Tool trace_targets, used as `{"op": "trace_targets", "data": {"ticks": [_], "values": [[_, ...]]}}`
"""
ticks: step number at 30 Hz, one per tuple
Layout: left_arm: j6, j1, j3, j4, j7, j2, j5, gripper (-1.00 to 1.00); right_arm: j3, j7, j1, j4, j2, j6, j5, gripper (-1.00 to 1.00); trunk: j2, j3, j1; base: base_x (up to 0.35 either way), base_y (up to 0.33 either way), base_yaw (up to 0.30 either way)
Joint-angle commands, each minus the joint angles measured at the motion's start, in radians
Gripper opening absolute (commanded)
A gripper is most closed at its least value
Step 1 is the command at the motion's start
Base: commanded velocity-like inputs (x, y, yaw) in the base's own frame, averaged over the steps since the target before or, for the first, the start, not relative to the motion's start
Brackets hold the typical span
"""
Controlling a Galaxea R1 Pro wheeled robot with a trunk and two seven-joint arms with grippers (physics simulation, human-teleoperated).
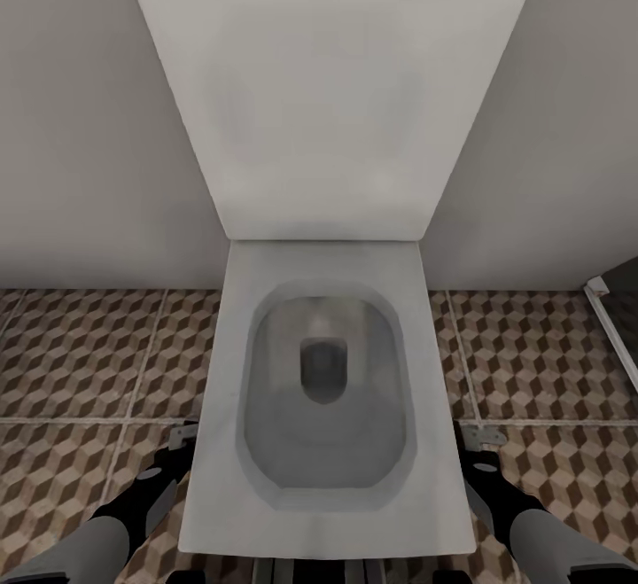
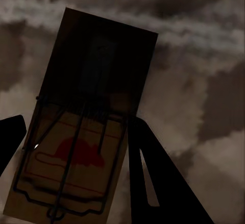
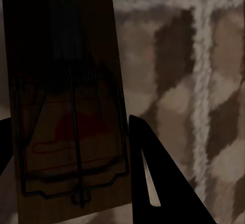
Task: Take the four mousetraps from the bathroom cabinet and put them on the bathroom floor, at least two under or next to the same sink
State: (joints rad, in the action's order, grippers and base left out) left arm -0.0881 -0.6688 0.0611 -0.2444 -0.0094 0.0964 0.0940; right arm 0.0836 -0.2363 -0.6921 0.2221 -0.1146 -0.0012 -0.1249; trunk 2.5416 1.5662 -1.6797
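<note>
Two flat tan wooden mousetraps are riding in your hands: left hand (image 2: 76,147) is clamping one mousetrap (image 2: 84,127), right hand (image 3: 66,157) the other (image 3: 64,101), flanking the empty white rectangular toilet bowl (image 1: 323,393) above the cube-patterned tile floor (image 1: 80,354).

A white toilet against a plain wall, on patterned tile.

The toilet (image 1: 323,389) stands centred in the head view, its square-cornered bowl open and its lid (image 1: 332,88) raised against the pale grey wall (image 1: 80,123) behind it. The bowl's inside is a smooth grey basin with a darker drain opening at its middle. The floor (image 1: 80,362) on both sides is laid in large square tiles printed with small brown, beige and white cubes (pale grout lines run between them). At the far right edge a white-framed dark panel (image 1: 616,318) meets the floor. Light is soft and even, with faint shading under the wall's base.
</note>
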Motion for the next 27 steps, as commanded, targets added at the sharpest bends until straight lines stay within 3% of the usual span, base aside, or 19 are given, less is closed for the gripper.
{"op": "trace_targets", "data": {"ticks": [1,22,23,27], "values": [[-0.003,0.0,-0.005,0.004,0.0,0.0,0.01,-1.0,0.021,-0.014,0.0,-0.003,0.0,0.096,-0.027,-1.0,0.0,0.001,0.0,0.0,0.0,0.0],[-0.004,0.0,-0.004,0.004,0.0,0.0,0.009,-1.0,0.021,-0.014,0.0,-0.003,0.001,0.096,-0.027,-1.0,0.0,0.001,0.0,0.0,0.0,0.0],[-0.004,0.0,-0.004,0.004,0.0,0.0,0.009,-1.0,0.021,-0.014,0.0,-0.003,0.001,0.096,-0.027,1.0,0.0,0.001,0.0,0.0,0.0,0.0],[-0.004,0.0,-0.004,0.004,0.0,0.0,0.009,-1.0,0.021,-0.014,0.0,-0.003,0.001,0.097,-0.027,1.0,0.0,0.001,0.0,0.0,0.0,0.0]]}}
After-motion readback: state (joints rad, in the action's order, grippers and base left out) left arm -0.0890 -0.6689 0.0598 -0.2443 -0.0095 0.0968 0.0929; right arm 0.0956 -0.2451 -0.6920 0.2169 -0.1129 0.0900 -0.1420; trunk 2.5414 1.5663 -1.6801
